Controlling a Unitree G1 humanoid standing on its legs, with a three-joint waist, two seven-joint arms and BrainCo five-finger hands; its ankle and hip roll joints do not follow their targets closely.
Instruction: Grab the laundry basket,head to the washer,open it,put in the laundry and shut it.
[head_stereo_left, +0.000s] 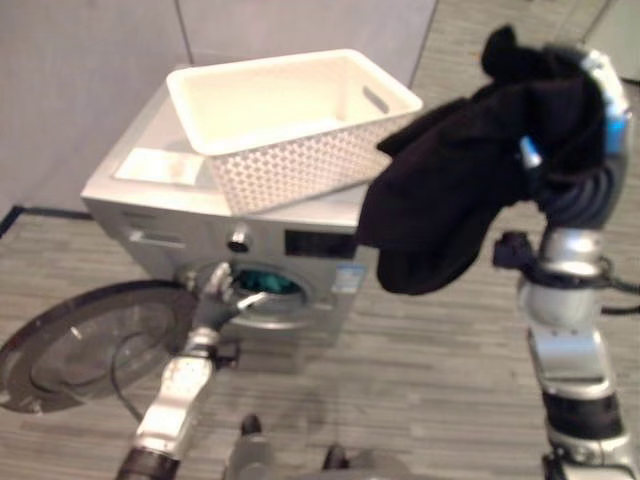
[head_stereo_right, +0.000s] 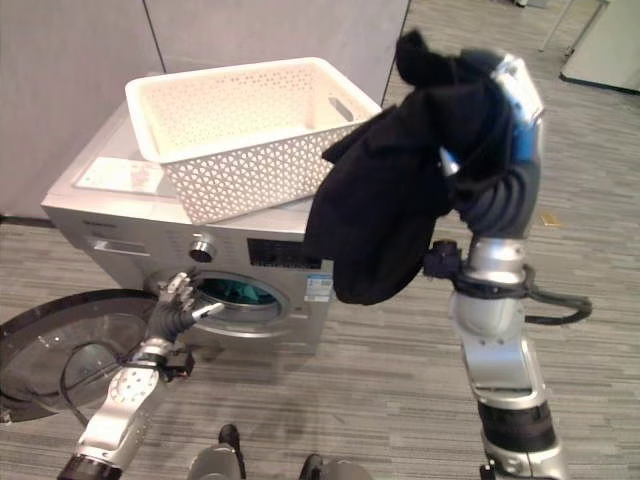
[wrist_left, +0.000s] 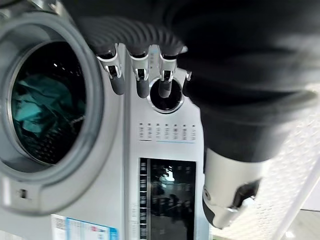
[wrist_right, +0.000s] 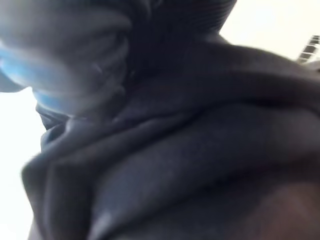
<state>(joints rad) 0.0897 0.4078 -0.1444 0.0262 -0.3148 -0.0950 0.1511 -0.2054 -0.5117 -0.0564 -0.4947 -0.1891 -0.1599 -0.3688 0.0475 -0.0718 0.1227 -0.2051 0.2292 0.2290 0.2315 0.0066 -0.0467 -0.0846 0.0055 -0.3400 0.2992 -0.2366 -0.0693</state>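
Left eye view: the right hand (head_stereo_left: 585, 110) was raised high, right of the washer (head_stereo_left: 240, 215), with a black garment (head_stereo_left: 450, 190) bunched round it and hanging off. Its fingers were buried in the cloth, so I couldn't tell the grip. Risk, as I judged it: the cloth looked draped more than pinched and could slide off on the way down to the drum. It hung beside the white basket (head_stereo_left: 290, 120) on the washer top, so a swing could snag or nudge the basket, which overhung the front edge. The door (head_stereo_left: 85, 345) lay swung wide open at the left.

Right eye view: the left hand (head_stereo_right: 178, 300) sat at the rim of the drum opening (head_stereo_right: 235, 295), fingers spread open, holding nothing. It could block the mouth when the garment came in.

Left wrist view: fingers (wrist_left: 117, 80) relaxed just beside the dial (wrist_left: 165, 95). 1 teal item (wrist_left: 37, 107) already lay in the drum.

Right wrist view: dark, soft, thick folded fabric, pressed close to the camera. It looked limp and bulky.
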